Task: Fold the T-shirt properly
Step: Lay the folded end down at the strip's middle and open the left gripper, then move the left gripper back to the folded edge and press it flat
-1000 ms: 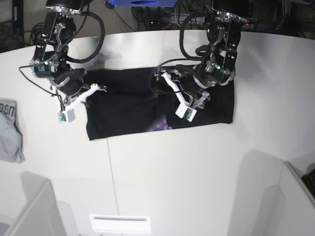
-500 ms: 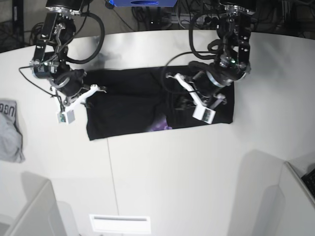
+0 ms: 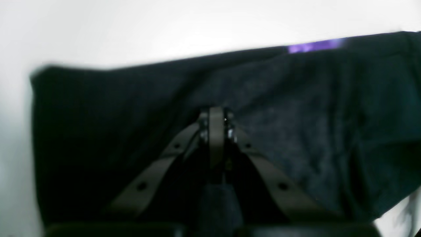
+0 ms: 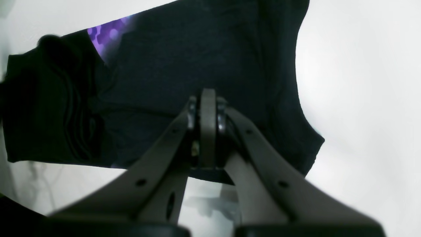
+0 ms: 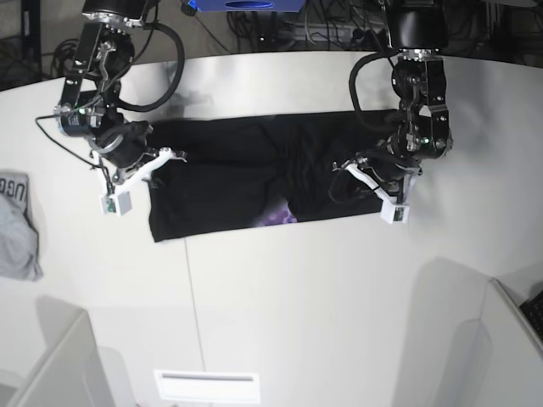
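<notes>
Likely fold black short-sleeved cloth T-shirt [image 5: 225,199] from 9 towards 3 o'clock (base view), using nearer right hand [image 4: 209,93], fingers pressed together.

Robot workspace with white table [image 5: 254,314]

A white tabletop [image 5: 339,322] under bright light.
Pale shadows are cast across its front corners, and a thin seam [image 5: 194,305] is seen running toward the near edge, where a white rectangular strip [image 5: 207,387] is set (a narrow dark line is shown on it). At the far edge, a blue object [image 5: 246,4] is partly cut off; beside it, dark cables [image 5: 212,34] are laid.
</notes>
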Tool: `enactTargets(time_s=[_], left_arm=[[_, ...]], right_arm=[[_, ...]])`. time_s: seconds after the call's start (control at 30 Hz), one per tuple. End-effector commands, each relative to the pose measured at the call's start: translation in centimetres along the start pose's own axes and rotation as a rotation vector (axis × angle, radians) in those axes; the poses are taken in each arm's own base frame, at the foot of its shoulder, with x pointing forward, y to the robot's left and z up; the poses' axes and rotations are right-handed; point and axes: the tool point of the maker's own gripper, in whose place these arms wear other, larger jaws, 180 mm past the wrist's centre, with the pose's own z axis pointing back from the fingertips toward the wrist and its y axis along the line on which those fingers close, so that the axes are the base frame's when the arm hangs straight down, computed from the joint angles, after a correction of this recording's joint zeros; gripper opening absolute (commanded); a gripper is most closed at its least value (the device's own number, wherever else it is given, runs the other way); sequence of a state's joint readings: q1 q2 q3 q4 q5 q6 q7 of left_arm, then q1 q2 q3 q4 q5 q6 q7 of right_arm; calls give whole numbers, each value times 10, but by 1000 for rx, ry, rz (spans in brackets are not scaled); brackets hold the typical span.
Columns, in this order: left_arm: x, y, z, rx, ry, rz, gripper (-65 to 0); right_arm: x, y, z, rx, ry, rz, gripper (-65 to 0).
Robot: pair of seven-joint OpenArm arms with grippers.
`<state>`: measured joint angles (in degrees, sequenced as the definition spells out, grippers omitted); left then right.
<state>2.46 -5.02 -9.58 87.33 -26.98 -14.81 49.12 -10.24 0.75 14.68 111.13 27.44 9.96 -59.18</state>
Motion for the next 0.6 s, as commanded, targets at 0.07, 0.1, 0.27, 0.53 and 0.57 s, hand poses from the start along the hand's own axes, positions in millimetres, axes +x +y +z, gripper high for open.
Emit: enactTargets(time_s=[0.07,0.1,0.27,0.53,0.57], left_arm=[[15,0,-1,-8,-37,3,-650],[14,0,0,-9,-36,4,-650],[26,0,37,16,-130,-39,-650],[14,114,136,274,-214,-70,-650],[11,128,149,307,-213,-76,-650]], right_arm=[[12,2,3,9,-45,6,-650],[12,2,3,9,-45,6,-650],[13,5,2,25,-32,2,-650],[24,-6,-18,232,1,-241,-237],[24,-13,-22,242,10,-267,-228]])
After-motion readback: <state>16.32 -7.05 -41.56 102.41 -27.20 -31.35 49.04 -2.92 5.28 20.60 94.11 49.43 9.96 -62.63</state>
